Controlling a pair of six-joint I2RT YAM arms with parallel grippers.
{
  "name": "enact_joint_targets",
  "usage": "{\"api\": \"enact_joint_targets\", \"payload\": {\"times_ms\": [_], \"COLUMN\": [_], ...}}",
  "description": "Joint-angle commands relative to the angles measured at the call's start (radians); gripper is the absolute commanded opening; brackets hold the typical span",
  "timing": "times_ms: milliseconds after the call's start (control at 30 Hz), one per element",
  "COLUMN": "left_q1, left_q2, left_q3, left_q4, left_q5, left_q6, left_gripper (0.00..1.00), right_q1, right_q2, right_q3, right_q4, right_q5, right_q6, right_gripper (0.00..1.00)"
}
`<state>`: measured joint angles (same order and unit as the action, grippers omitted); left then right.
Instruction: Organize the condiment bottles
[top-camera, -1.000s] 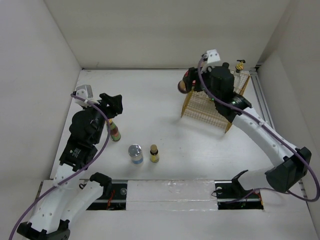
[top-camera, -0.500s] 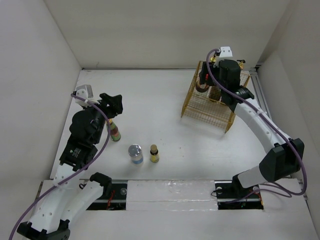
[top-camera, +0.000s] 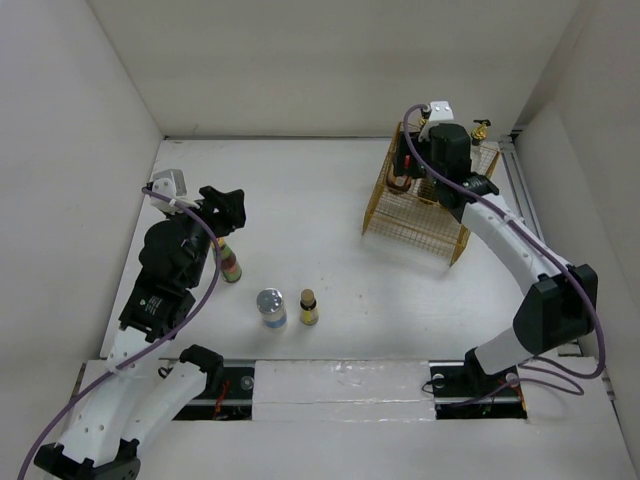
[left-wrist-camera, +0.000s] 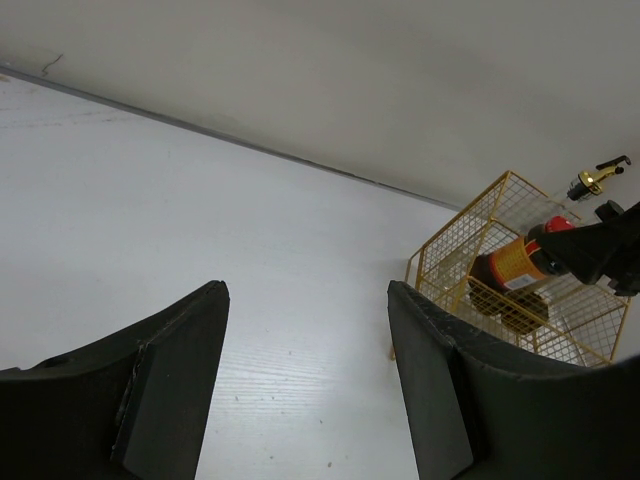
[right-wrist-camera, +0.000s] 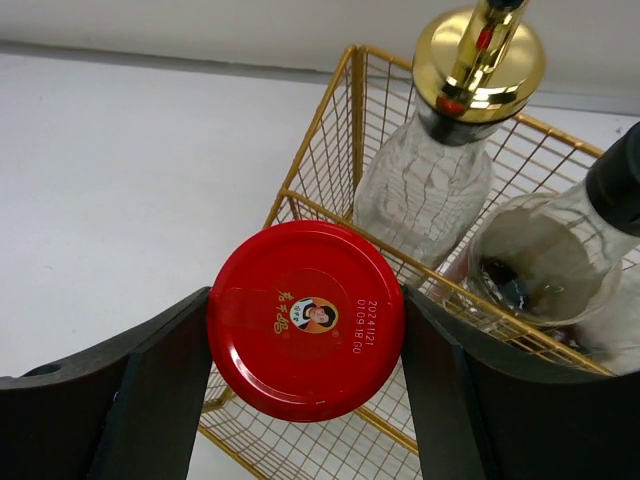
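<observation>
My right gripper (top-camera: 412, 170) is shut on the red-lidded jar (right-wrist-camera: 305, 320) and holds it over the left end of the gold wire basket (top-camera: 415, 225). From the left wrist view the jar (left-wrist-camera: 512, 264) sits inside the basket wires. Behind it in the basket stand a clear gold-spouted bottle (right-wrist-camera: 440, 180) and a clear black-capped bottle (right-wrist-camera: 545, 260). My left gripper (top-camera: 226, 205) is open and empty above the colourful-labelled bottle (top-camera: 231, 266). The silver-lidded jar (top-camera: 271, 305) and the small yellow bottle (top-camera: 309, 306) stand side by side at the front.
The basket stands at the back right near the wall corner and a metal rail (top-camera: 525, 200) along the right side. White walls close in the table on three sides. Both arm bases sit at the near edge.
My right gripper has carried the red-lidded jar from in front of the basket's left corner back and to the right, then lower into the basket. The left arm has not moved.
</observation>
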<state>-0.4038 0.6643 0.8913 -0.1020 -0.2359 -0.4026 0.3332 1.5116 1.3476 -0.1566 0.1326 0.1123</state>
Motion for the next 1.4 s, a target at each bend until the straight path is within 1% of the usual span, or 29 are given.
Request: {"api": "enact_joint_targets", "payload": {"times_ms": [0, 167, 467, 600, 633, 733, 833, 867, 1000, 1133, 1200, 1300, 1333, 1367], "left_q1": [0.003, 0.003, 0.003, 0.003, 0.003, 0.003, 0.003, 0.003, 0.003, 0.003, 0.003, 0.003, 0.003, 0.003], "left_q2": [-0.005, -0.005, -0.005, -0.005, -0.005, 0.004, 0.004, 0.004, 0.004, -0.005, -0.015, -0.015, -0.015, -0.015], "left_q3": [-0.005, -0.005, -0.005, -0.005, -0.005, -0.005, -0.005, -0.005, -0.005, -0.005, -0.005, -0.005, -0.005, -0.005], "left_q4": [0.031, 0.031, 0.031, 0.031, 0.031, 0.031, 0.031, 0.031, 0.031, 0.031, 0.031, 0.031, 0.031, 0.031], "left_q5": [0.009, 0.009, 0.009, 0.018, 0.018, 0.018, 0.018, 0.018, 0.018, 0.018, 0.007, -0.003, -0.003, -0.003], "left_q6": [-0.005, -0.005, -0.005, -0.005, -0.005, -0.005, -0.005, -0.005, -0.005, -0.005, -0.005, -0.005, -0.005, -0.005], "left_gripper": [0.6, 0.6, 0.6, 0.6, 0.6, 0.6, 0.6, 0.6, 0.6, 0.6, 0.6, 0.6, 0.6, 0.6], "right_q1": [-0.006, -0.006, -0.006, 0.003, 0.003, 0.003, 0.003, 0.003, 0.012, 0.023, 0.062, 0.121, 0.139, 0.154], "right_q2": [-0.008, 0.022, 0.093, 0.102, 0.102, 0.102, 0.09, 0.09, 0.042, -0.045, -0.085, -0.149, -0.162, -0.183], "right_q3": [0.013, 0.004, -0.015, -0.024, -0.033, -0.033, -0.033, -0.033, -0.033, -0.024, -0.034, -0.044, -0.056, -0.07], "right_q4": [0.155, 0.155, 0.137, 0.128, 0.127, 0.127, 0.127, 0.127, 0.117, 0.117, 0.117, 0.117, 0.117, 0.117], "right_q5": [-0.013, -0.013, 0.016, 0.038, 0.038, 0.038, 0.038, 0.038, 0.038, 0.038, 0.038, 0.024, 0.024, 0.015], "right_q6": [0.007, 0.007, 0.017, 0.026, 0.026, 0.036, 0.036, 0.036, 0.036, 0.036, 0.018, -0.005, -0.022, -0.022], "right_gripper": [0.52, 0.52, 0.57, 0.65, 0.68, 0.74, 0.77, 0.82, 0.93, 0.93, 0.93, 0.87, 0.83, 0.68]}}
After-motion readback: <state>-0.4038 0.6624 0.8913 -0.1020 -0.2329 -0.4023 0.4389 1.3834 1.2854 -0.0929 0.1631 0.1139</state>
